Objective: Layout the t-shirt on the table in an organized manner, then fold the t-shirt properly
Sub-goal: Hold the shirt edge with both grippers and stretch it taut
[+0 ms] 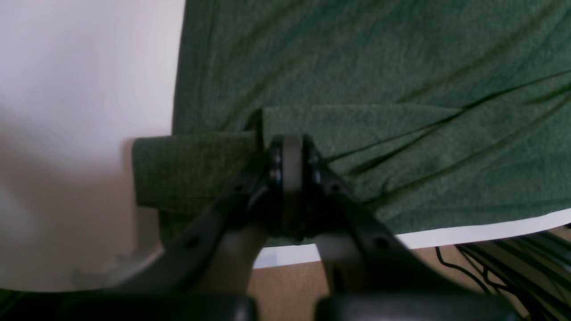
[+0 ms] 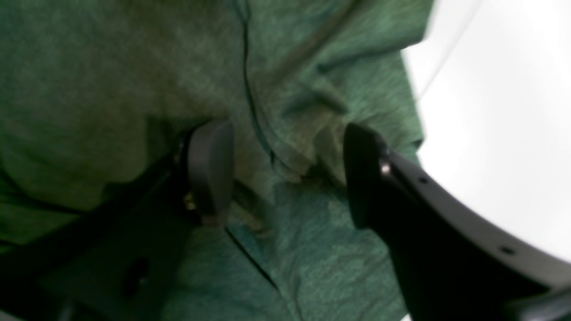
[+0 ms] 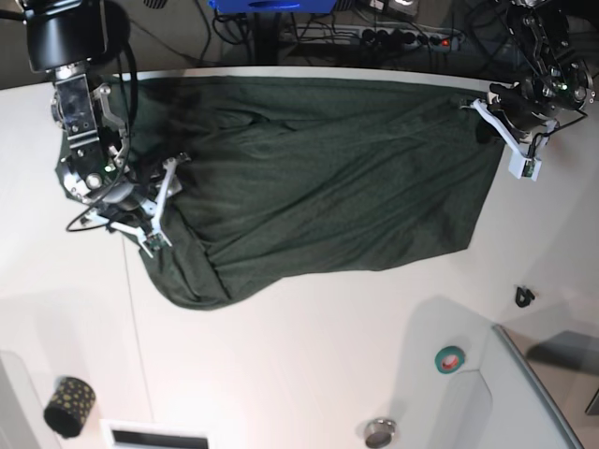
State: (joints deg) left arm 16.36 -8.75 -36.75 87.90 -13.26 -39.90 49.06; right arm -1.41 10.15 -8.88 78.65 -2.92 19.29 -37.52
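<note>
The dark green t-shirt (image 3: 318, 178) lies spread and creased across the far half of the white table (image 3: 309, 355). At its far right corner in the base view, my left gripper (image 3: 468, 107) is shut on the hem; the left wrist view shows the closed left gripper (image 1: 292, 154) pinching a folded edge of the t-shirt (image 1: 379, 89) near the table (image 1: 80, 67) edge. My right gripper (image 3: 165, 206) rests on the shirt's left side. Close up, the right gripper (image 2: 285, 174) is open, with a bunched ridge of the t-shirt (image 2: 111, 80) between its fingers (image 2: 209, 169).
A black patterned roll (image 3: 70, 404), a green tape ring (image 3: 450, 358), a small metal disc (image 3: 379, 432) and a small black piece (image 3: 524, 296) sit on the near half. A grey tray (image 3: 538, 393) fills the near right corner. Cables (image 1: 513, 263) hang beyond the far edge.
</note>
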